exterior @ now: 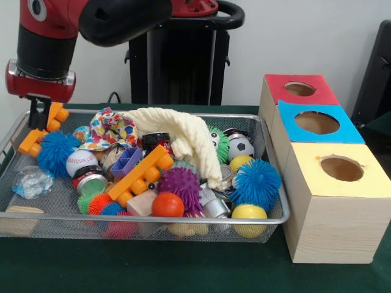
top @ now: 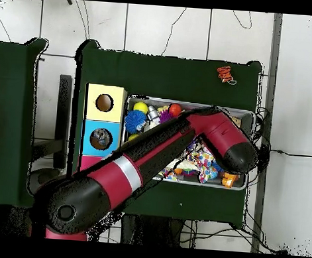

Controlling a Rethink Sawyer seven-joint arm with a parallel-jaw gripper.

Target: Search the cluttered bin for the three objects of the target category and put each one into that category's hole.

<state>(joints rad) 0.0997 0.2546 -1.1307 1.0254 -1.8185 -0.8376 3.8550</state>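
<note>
This is a robotics lab set up for testing. A red and black arm (top: 143, 166) on a pedestal stands at a desk (exterior: 183, 274) covered in dark green cloth. Cables (top: 192, 30) trail loose over a pale tiled floor (top: 165, 28). Behind the desk are a bare white wall (exterior: 293, 36) and black equipment (exterior: 180, 61).

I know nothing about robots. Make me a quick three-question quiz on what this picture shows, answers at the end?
1. True or false: the gripper is partly open by an orange toy block piece at the far-left corner of the bin.
2. In the front view, which surround lies between the red and pale-yellow ones?
A. green
B. blue
C. white
3. Fill in: a cream ___ drapes over the toys.

Key: 1 true. 2 B, the hole with the blue surround. 3 cloth.
</note>
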